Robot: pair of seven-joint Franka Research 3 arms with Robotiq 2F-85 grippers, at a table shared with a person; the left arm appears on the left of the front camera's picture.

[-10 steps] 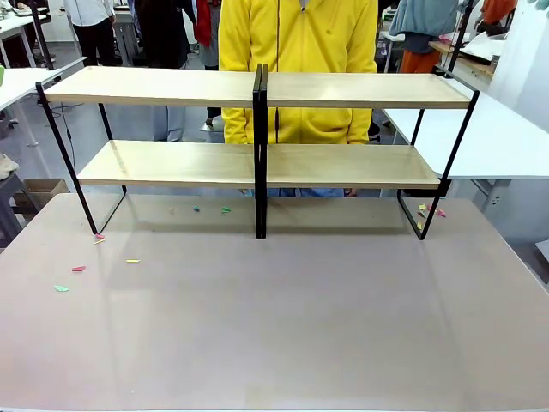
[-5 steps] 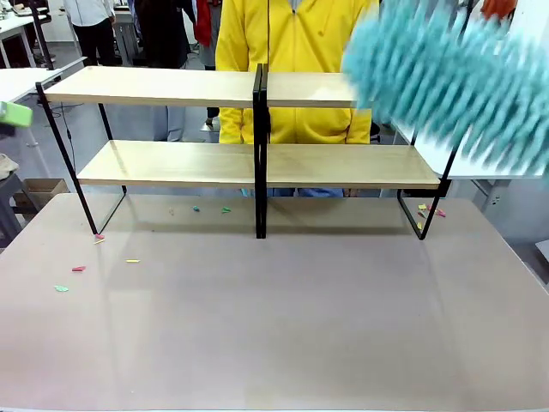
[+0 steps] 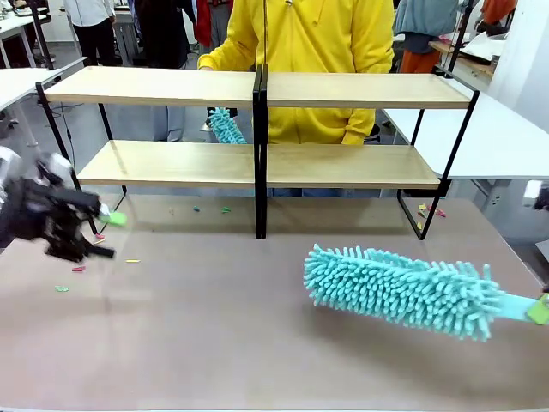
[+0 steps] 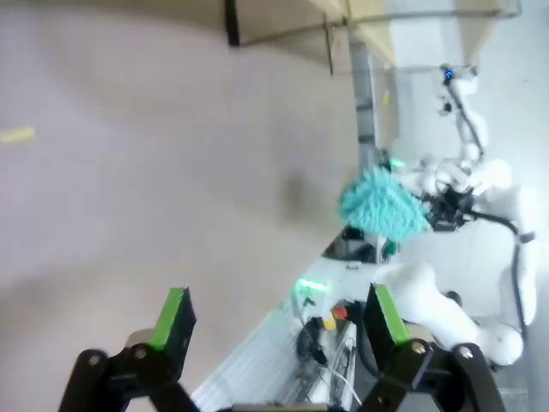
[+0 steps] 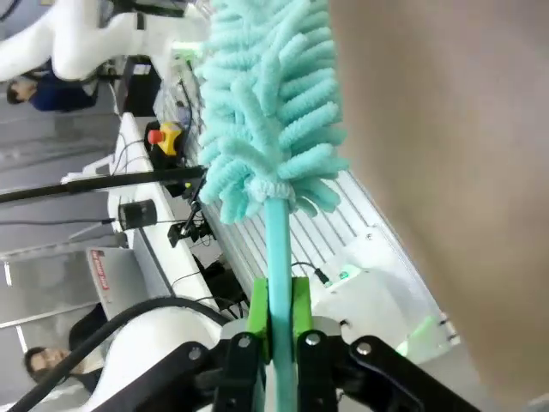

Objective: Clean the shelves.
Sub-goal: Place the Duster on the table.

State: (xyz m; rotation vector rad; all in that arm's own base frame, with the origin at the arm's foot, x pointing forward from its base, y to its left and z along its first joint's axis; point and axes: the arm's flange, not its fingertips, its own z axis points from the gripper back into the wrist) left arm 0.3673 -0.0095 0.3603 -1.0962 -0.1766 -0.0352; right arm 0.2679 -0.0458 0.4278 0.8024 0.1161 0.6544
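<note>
The shelves [image 3: 257, 90] stand across the far half of the table, with light wooden boards on a black frame. My right gripper [image 3: 540, 309] is at the right edge, shut on the handle of a long teal duster [image 3: 399, 290] lying low over the table's right part. In the right wrist view the green pads [image 5: 257, 311] clamp the duster's teal handle [image 5: 276, 240]. My left gripper [image 3: 107, 234] hovers, blurred, by the shelves' left leg; it stands open and empty [image 4: 279, 316]. Behind the shelves, a person in yellow holds a small teal duster [image 3: 225, 126] over the lower left board.
Small coloured scraps lie on the grey table [image 3: 257, 343]: a pink one [image 3: 78, 269] and a green one [image 3: 62, 288] near my left gripper, some [image 3: 225, 209] under the lower shelf, more [image 3: 425, 209] by the right leg. A white table [image 3: 506, 137] adjoins at the right.
Both arms have come into view. The right one swung the long duster down to the table's right part; the left entered at the left. The person brought a small duster to the lower shelf.
</note>
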